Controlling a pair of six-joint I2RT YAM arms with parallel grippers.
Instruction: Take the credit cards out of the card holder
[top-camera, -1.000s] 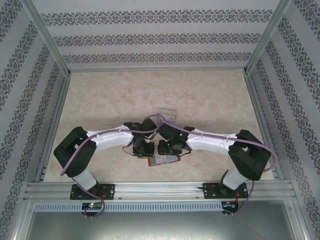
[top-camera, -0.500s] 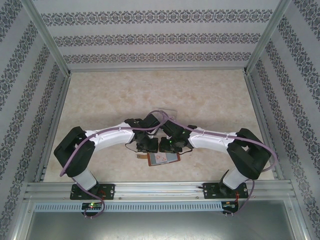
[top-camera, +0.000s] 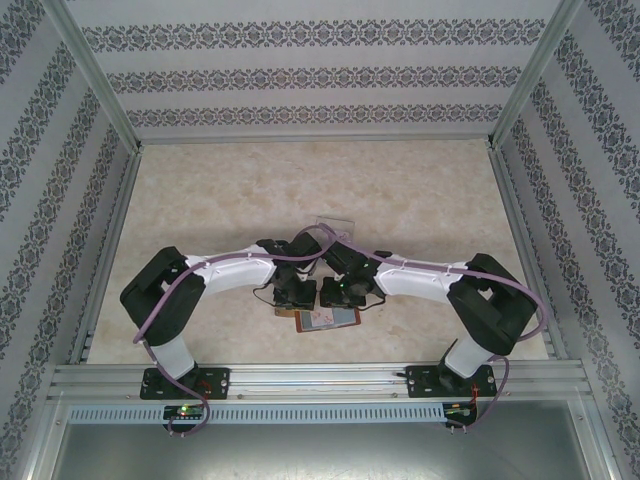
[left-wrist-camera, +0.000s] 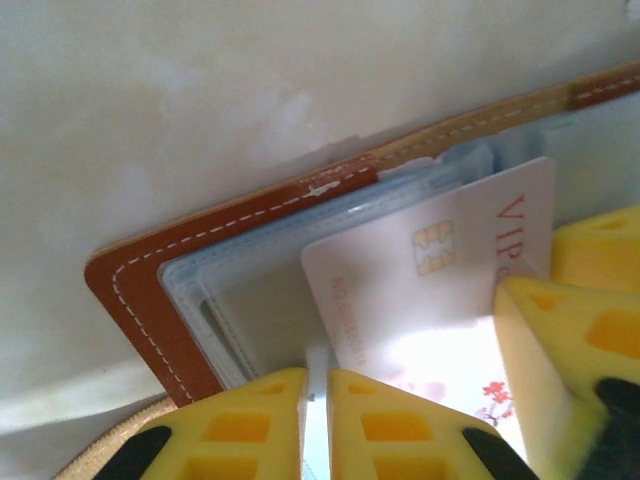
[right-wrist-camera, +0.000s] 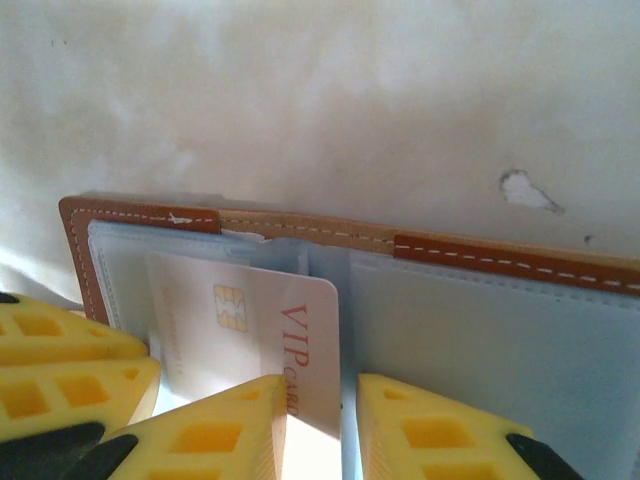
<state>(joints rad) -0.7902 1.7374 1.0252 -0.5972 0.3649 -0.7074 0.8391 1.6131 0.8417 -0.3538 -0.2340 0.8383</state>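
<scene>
Beige marbled table (top-camera: 420, 200), open card holder (top-camera: 330, 320), clear tray (top-camera: 335, 222).

The worktop (top-camera: 300, 180) is pale and creamy, with soft cloudy marks like stone. Three walls stand round it: the back wall (top-camera: 320, 75), the left wall (top-camera: 45, 170) and the right wall (top-camera: 600, 170). All have white paper with rows of dark little patterns. Shiny metal posts (top-camera: 95, 75) stand in the back corners. A silver rail (top-camera: 320, 378) runs along the near edge, with a grey strip of slots (top-camera: 320, 412) right beside it. The light is bright and even. Close up, the worktop has one small white chip (right-wrist-camera: 525, 190).
</scene>
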